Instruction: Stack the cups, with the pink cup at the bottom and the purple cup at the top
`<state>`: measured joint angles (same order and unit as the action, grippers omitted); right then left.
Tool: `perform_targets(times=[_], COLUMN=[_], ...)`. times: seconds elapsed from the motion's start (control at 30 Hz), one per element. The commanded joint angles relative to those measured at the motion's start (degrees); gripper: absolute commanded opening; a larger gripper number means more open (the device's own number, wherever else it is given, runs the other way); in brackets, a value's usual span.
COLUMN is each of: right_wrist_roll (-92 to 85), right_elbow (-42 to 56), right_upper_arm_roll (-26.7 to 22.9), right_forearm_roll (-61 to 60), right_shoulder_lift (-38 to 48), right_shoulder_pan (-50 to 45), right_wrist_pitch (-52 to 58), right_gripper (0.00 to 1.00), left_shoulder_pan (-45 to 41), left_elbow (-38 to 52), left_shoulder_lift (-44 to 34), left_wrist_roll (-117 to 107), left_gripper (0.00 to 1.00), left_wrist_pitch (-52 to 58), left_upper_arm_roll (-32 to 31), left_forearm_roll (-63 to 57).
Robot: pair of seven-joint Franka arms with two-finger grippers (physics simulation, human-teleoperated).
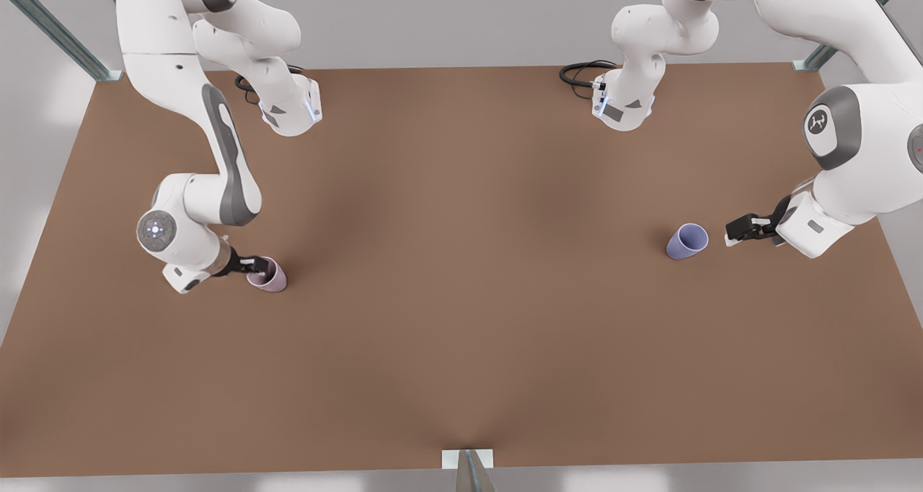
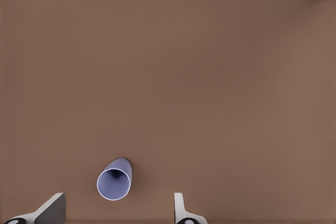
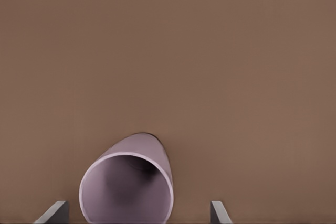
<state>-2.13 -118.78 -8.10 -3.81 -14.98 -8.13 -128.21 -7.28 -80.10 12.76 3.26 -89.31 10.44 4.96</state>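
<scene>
While the two cups stand far apart on the brown table (image 1: 461, 319), each arm's gripper faces one of them with its fingers spread.

On the front view's left, the right gripper (image 1: 258, 265) sits at the rim of the pink cup (image 1: 268, 275), fingers parted to either side of its mouth in the right wrist view and not clamped on it. Across the table, on the front view's right, the purple cup (image 1: 686, 241) stands just clear of the left gripper (image 1: 741, 231), whose fingers are likewise apart and holding nothing.
</scene>
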Motion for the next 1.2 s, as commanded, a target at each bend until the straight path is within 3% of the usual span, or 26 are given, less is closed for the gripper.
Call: perform_targets(times=[0.0,0.6,0.63,0.7,0.8,0.97,1.03,1.17], right_wrist_roll=[-4.3,-7.2,-7.0,-6.9,-6.8,-6.8,-6.8,-6.8], right_elbow=[-0.6,-1.7,-1.6,-1.6,-1.5,-1.6,-1.6,-1.5], right_upper_arm_roll=[-0.1,-0.5,-0.5,-0.5,-0.5,-0.5,-0.5,-0.5], right_forearm_roll=[-0.3,-0.6,-0.6,-0.6,-0.7,-1.5,-1.5,-1.5], right_shoulder_lift=[-0.4,-6.5,-6.5,-6.5,-6.3,-6.2,-6.3,-6.1], right_shoulder_pan=[0.3,1.3,1.2,1.2,1.1,0.7,0.7,0.7], right_wrist_pitch=[-2.3,-3.4,-3.4,-3.4,-3.3,-3.3,-3.3,-3.3], right_gripper=[1.00,1.00,0.93,0.63,0.46,0.36,0.22,0.21], left_shoulder_pan=[0.0,0.1,0.1,0.1,0.1,0.1,0.1,0.1], left_elbow=[0.0,0.0,0.0,-0.1,-0.1,-0.1,-0.1,-0.1], left_shoulder_lift=[0.0,-0.4,-0.4,-0.4,-0.4,-0.6,-0.5,-0.5], left_wrist_roll=[-0.3,-0.4,-0.5,-0.3,-0.1,-0.5,-0.5,-0.4], left_gripper=[1.00,1.00,1.00,1.00,1.00,1.00,1.00,1.00], left_wrist_pitch=[0.0,0.7,1.2,1.8,2.3,2.7,3.4,3.4], left_upper_arm_roll=[0.0,0.0,0.0,0.0,0.0,-0.1,-0.1,-0.1], left_forearm_roll=[0.0,0.1,0.1,0.1,0.1,0.1,0.1,0.1])
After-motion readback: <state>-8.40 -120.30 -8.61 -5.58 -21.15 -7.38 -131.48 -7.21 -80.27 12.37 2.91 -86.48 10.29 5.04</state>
